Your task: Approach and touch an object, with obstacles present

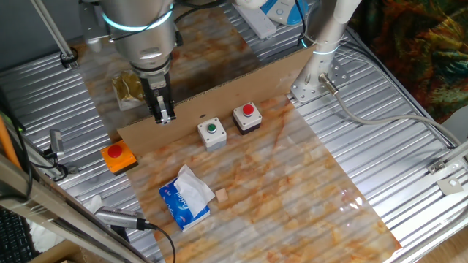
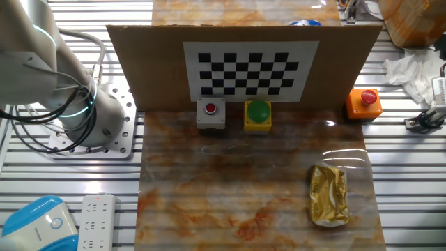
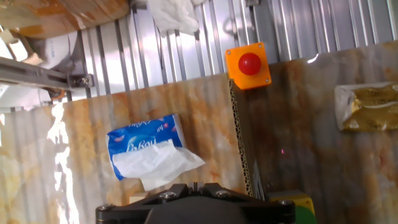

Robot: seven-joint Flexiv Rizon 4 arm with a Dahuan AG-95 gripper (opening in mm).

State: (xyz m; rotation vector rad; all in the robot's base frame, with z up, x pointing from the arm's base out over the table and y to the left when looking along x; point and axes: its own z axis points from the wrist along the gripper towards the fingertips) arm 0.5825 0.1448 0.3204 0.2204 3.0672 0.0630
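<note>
Cardboard wall [image 1: 219,98] stands right under the gripper [image 1: 162,117] here, a long brown strip upright on its edge, running across the marbled table [image 1: 307,190], with a checkerboard sheet [image 2: 249,70] stuck to its near face. Fingers hang just above its top edge, and they look pressed close together with nothing between them, though at this size I can't say for sure. Just past the wall from the gripper sit two small button boxes: the green button box [image 1: 211,134] is the nearer one, the red button box [image 1: 247,117] beside it. Off the end of the wall, on the metal deck, there's the orange box with a red button [image 1: 118,156]. On the far side, beyond the buttons, lies a blue tissue pack [image 1: 186,196]; on the near side, a crinkled gold packet [image 1: 130,89]. Which one is the target? The task doesn't say, so I won't call it. As for handling, that wall looks light and thin, stiff along its length but easy to tip, so a sideways brush could topple it. The button boxes look small, hard and light enough to slide, so a touch wants to land straight down on the cap.
</note>
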